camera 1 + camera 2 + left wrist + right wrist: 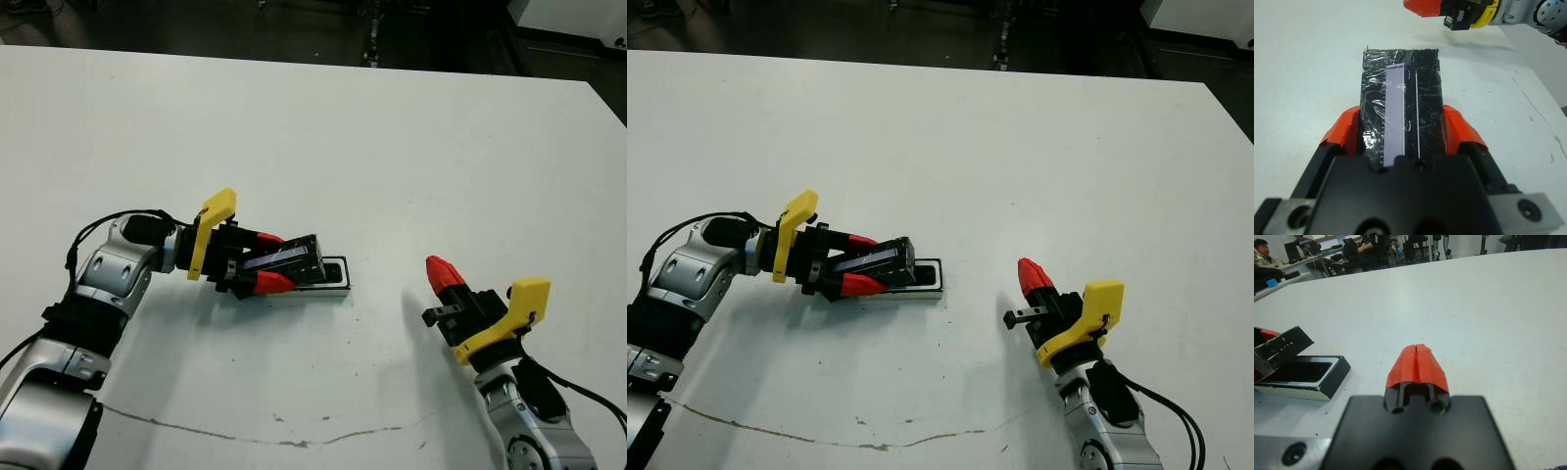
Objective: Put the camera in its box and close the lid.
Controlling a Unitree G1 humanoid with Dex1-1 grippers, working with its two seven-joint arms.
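Note:
My left gripper (275,260) is shut on the lid (299,257), a black slab with a shiny foil top and a pale stripe (1400,103). It holds the lid tilted over the left part of the box (338,287), whose dark rim and pale near side rest on the table. The box's inside (1300,371) looks dark and glossy, so the camera appears to lie in it. My right gripper (441,269) is shut on nothing, hovering to the right of the box and apart from it. In the left wrist view the lid hides the box.
A thin dark line (245,431) crosses the white table (392,147) near its front edge. The table's far edge meets a dark floor. People (1261,247) sit at desks beyond the table in the right wrist view.

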